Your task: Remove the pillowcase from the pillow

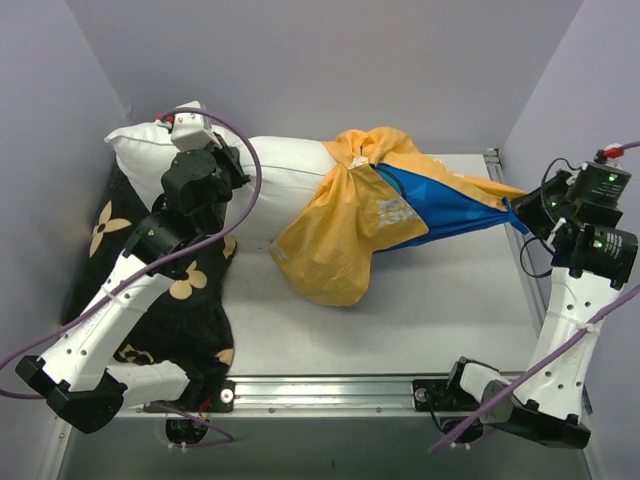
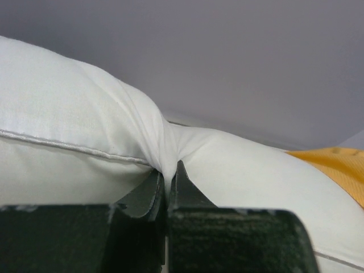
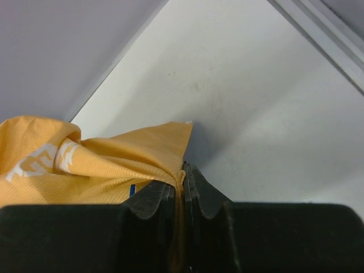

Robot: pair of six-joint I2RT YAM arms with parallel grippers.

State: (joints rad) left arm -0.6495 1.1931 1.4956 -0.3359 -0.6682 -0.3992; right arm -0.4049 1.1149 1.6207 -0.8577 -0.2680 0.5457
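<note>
The pillow point(image 1: 285, 170) lies along the back of the desk point(image 1: 440, 300). Its long axis runs left to right, and its left end is propped on the black cushion point(image 1: 190, 290). The pillowcase point(image 1: 365, 215) is bunched around the pillow's right end. From that knot of cloth an orange fold sags toward the front, and a blue and orange strip stretches rightward, pulled nearly straight. The left fingers point(image 2: 149, 196) are pinched tight on a pucker of the pillow's white cover near its left end, where a piped seam runs beside the grip. The right fingers point(image 3: 153, 202) are closed on an orange corner of the pillowcase, high over the bare desk at the far right. The pillow looks light, plump and very soft. It will likely squash and drag rather than resist, so it needs this firm anchor on its shell fabric, preferably close to the seam. The pillowcase is thin, limp cloth that probably slips easily over the stuffing but can snag where it is gathered. A corner or hem on the end pointing away from the pillow seems the best place to hold it, as it is held now. Since the cover points right along the pillow's own axis, a pull straight along that line should slide it off. A sideways tug risks tightening the bunch.
</note>
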